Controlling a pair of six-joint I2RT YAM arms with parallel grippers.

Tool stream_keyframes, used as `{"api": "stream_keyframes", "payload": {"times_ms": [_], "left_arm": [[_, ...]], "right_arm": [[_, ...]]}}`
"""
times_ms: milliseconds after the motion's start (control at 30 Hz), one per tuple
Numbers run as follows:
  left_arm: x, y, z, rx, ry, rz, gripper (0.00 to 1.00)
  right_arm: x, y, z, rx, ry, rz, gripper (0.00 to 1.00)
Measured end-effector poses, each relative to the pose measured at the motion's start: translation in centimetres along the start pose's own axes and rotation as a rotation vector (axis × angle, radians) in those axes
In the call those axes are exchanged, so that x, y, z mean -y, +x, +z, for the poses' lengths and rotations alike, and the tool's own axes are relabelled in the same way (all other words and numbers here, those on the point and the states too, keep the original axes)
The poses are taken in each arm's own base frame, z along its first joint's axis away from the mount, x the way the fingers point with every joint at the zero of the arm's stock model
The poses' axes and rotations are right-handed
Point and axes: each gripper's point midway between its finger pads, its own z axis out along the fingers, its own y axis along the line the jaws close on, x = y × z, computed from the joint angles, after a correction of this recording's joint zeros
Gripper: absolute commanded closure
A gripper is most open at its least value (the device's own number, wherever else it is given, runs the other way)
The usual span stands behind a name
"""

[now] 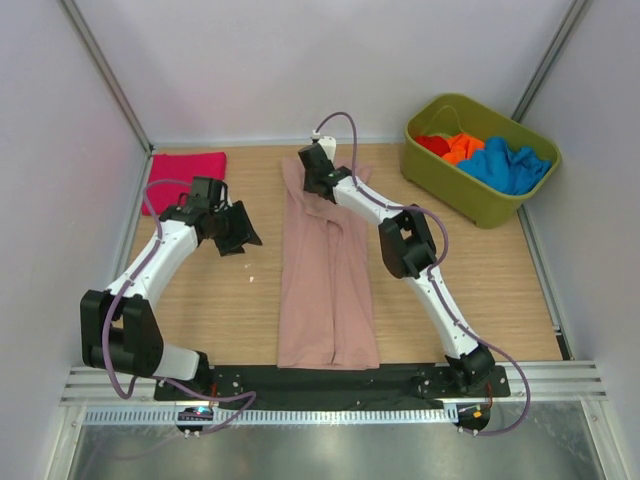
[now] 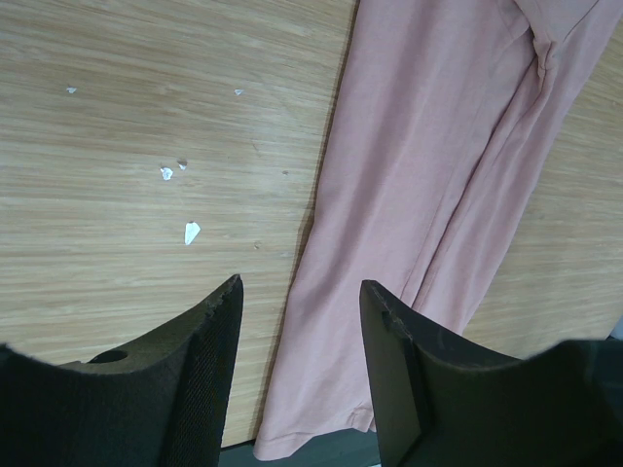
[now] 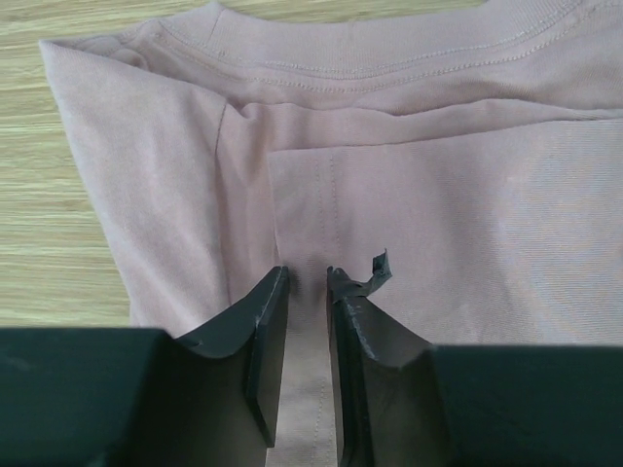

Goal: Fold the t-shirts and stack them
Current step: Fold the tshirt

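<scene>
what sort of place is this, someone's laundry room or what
Most likely a robot lab test cell, not a home: two robot arms bolted to a metal rail at the near edge of a wooden table, plain white walls boxing it in, and a pink t-shirt laid out flat.

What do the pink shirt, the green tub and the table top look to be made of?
Dusty-pink t-shirt: soft matte knit, likely cotton jersey; stitched ribbed collar, limp folds.
Green tub: moulded plastic, apparently; smooth, even colour, rigid rim.
Table top: light wood or wood-look laminate; straight grain lines, low sheen.
</scene>
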Motion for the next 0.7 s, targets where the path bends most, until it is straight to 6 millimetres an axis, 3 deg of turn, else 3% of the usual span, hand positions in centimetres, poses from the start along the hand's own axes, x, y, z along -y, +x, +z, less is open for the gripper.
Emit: {"api": "stream_keyframes", "payload": {"times_ms": [200,300,700], "left_arm": [[0.0,0.0,0.0,0.000,0.000,0.000,0.48],[0.0,0.0,0.0,0.000,0.000,0.000,0.47],[0.0,0.0,0.0,0.000,-0.001,0.000,0.47]], "right_arm": [[-0.3,0.1,-0.1,-0.002,-0.011,-0.001,0.93],[-0.3,0.0,0.0,-0.001,-0.011,-0.001,0.99],[0.8,-0.9,-0.4,0.024,0.027,-0.025,0.99]]}}
